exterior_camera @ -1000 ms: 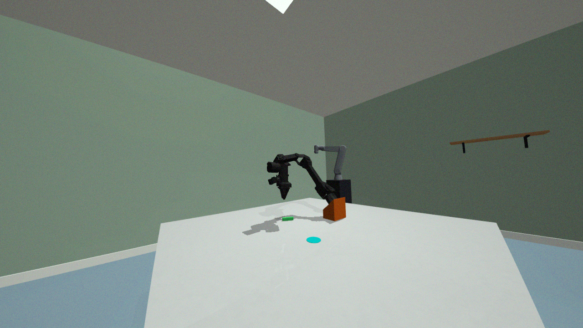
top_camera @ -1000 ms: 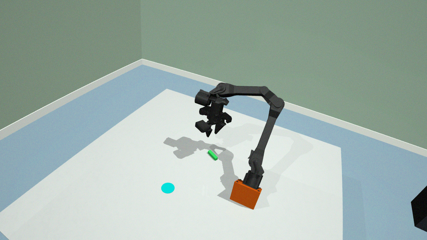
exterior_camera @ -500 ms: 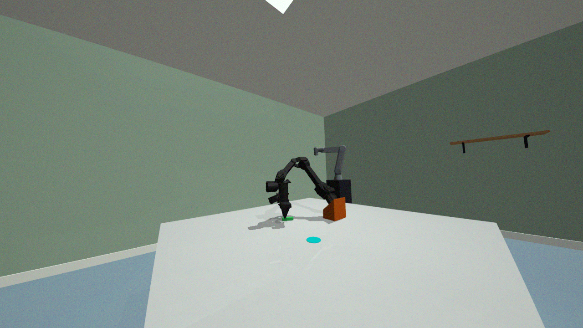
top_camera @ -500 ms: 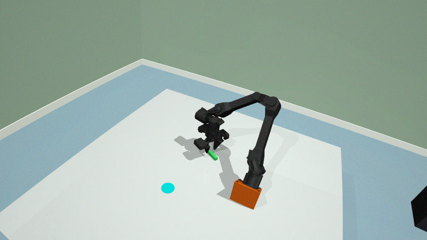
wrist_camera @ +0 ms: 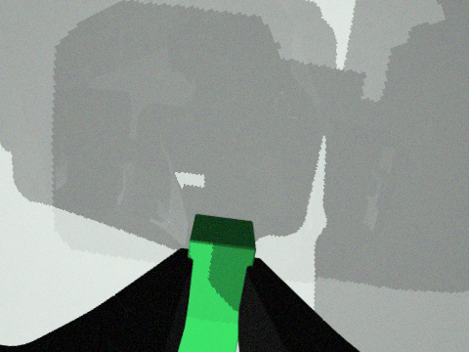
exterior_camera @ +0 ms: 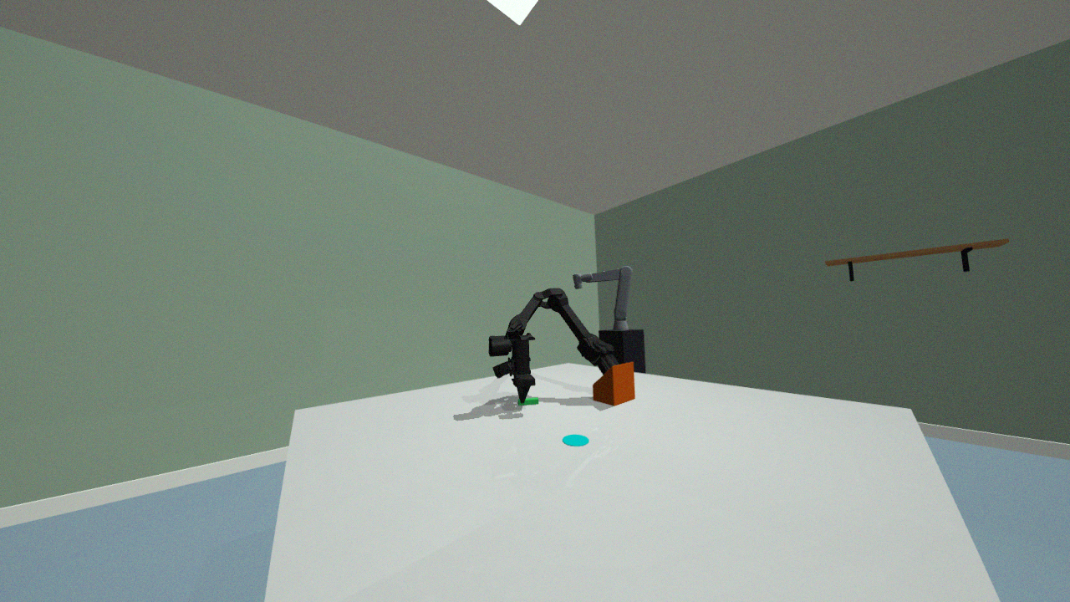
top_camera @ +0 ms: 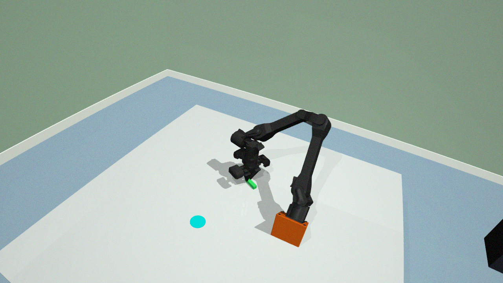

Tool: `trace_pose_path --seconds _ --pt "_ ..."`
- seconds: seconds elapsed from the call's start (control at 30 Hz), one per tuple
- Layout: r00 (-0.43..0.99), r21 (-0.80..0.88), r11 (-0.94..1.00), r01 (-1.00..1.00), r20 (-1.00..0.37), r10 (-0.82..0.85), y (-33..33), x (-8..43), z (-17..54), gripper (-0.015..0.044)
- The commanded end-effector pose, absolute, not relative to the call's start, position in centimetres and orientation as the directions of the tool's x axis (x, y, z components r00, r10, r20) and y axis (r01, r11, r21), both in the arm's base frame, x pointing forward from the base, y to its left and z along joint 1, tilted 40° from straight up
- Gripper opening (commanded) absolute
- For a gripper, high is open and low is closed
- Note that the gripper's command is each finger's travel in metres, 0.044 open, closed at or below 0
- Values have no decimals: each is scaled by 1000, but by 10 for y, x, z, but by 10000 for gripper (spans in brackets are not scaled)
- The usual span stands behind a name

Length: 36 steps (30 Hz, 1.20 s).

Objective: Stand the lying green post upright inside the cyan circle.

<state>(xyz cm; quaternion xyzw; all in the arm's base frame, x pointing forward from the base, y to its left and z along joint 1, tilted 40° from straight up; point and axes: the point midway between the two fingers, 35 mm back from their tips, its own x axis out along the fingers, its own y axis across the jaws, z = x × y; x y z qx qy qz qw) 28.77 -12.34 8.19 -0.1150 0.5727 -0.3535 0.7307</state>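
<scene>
The green post (top_camera: 252,184) (exterior_camera: 531,401) (wrist_camera: 210,303) lies flat on the white table (top_camera: 140,228) (exterior_camera: 449,523). My gripper (top_camera: 247,179) (exterior_camera: 522,401) (wrist_camera: 218,267) points down and is shut on the green post. In the wrist view a finger presses on each long side near one end, and the post's dark end face sticks out just past the fingertips. The cyan circle (top_camera: 197,221) (exterior_camera: 575,440) is flat on the table, away from the post, and nothing stands on it. It is not in the wrist view.
The arm's orange base (top_camera: 288,230) (exterior_camera: 620,385) stands on the table, to the right of the circle in the top and exterior views. Behind the table in the exterior view a grey arm (exterior_camera: 621,303) stands on a dark pedestal (exterior_camera: 633,350). A black block (top_camera: 495,246) shows at the top view's right edge.
</scene>
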Motion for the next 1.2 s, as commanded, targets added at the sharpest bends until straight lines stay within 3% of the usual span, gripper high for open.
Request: trace_pose_path --seconds 0.0,1.17 --pt "96 -569 729 382 -760 -643 -120 289 84 23" --pt "94 -565 732 381 -764 -639 -50 279 166 23"
